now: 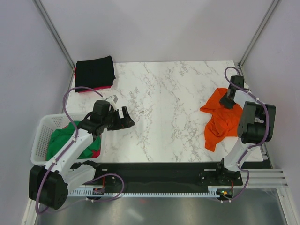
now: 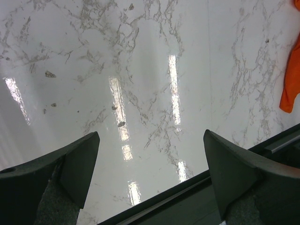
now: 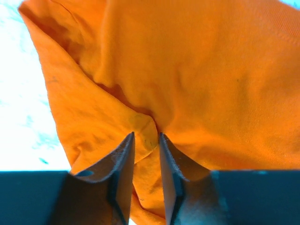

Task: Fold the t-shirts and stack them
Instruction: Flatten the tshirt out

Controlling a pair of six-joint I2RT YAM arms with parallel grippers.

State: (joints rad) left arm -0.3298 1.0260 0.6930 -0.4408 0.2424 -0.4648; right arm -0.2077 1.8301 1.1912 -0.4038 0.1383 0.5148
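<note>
We see a robotics lab test cell here, not a home. A white marble-pattern table [image 1: 168,93] fills a bare enclosure. Plain pale panels [image 1: 154,28] rise behind it and on both sides, framed by aluminium struts [image 1: 53,30] at its far corners. Along the table's near edge, a black mounting plate [image 1: 159,171] and a slotted aluminium rail [image 1: 265,180] carry the left arm [image 1: 70,147] and the right arm [image 1: 255,124], with lilac cables [image 1: 75,89] looping in the open. The homely things include an orange t-shirt [image 1: 220,126] on the table's right side and a white lattice basket [image 1: 42,133] at its left edge.
</note>
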